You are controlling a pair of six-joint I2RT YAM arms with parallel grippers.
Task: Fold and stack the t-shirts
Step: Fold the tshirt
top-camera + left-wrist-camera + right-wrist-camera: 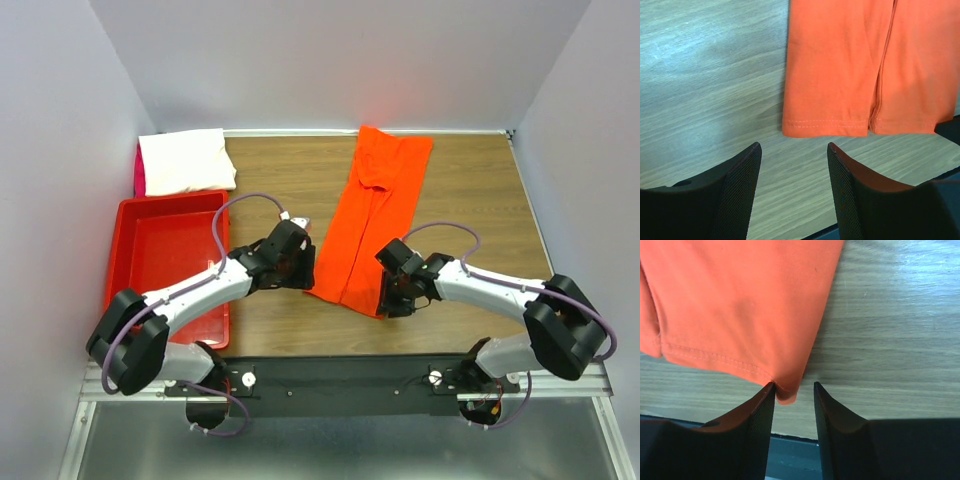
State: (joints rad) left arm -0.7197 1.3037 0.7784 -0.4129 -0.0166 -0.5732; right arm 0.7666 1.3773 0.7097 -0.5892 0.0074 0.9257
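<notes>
Positioning for the hem grasp: my left gripper [794, 147], spread wide, hovers just short of the orange-red t-shirt [372, 215] (folded lengthwise, mid-table). My right gripper [794, 386], narrowly parted, brackets its near corner. Next, probably: advance left, pinch both corners, carry hem toward collar.

Boxed in on three sides by plain, pale grey-violet walls: left wall [50, 150], back wall [340, 60], right wall [600, 130]. Spanned between them by a brown wood-grain table [480, 200], trimmed along the far edge with a light strip. Bounded at the near edge by a black mounting plate [340, 375] on an aluminium rail [330, 396], then dull grey sheet metal [330, 440]. Lit softly and evenly, with a faint sheen on the wood in the wrist views.
</notes>
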